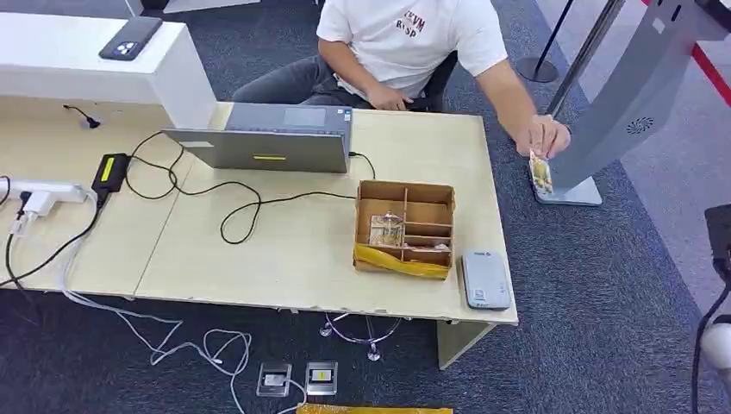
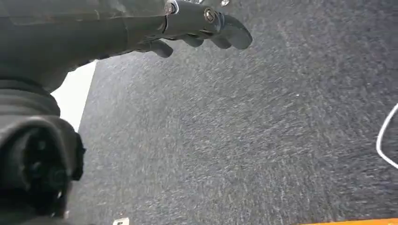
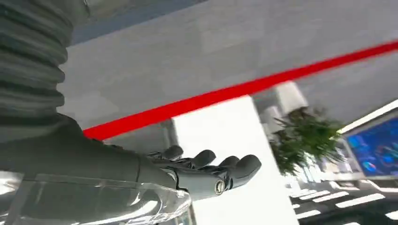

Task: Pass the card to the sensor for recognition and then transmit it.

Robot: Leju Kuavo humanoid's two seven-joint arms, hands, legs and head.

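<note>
While both arms hang away from the counter, neither hand carries anything: the left hand has its fingers loosely apart over dark carpet, and the right hand lies with its palm bare and fingers spread, lifted towards the room beyond. Out from them, the card is pinched in a person's hand off the counter's far right corner, held edge-down just beside the base of a grey stand. On the counter's near right corner lies the grey sensor, flat, just beside a cardboard divider box with small items in its compartments. A laptop and looping black cables sit further left.

The card looks thin, light and stiff, with smooth faces that would probably slip under hard fingertips. It is best taken by one short end, thumb on one face and fingers on the other, leaving most of the face free to present flat over the sensor.
</note>
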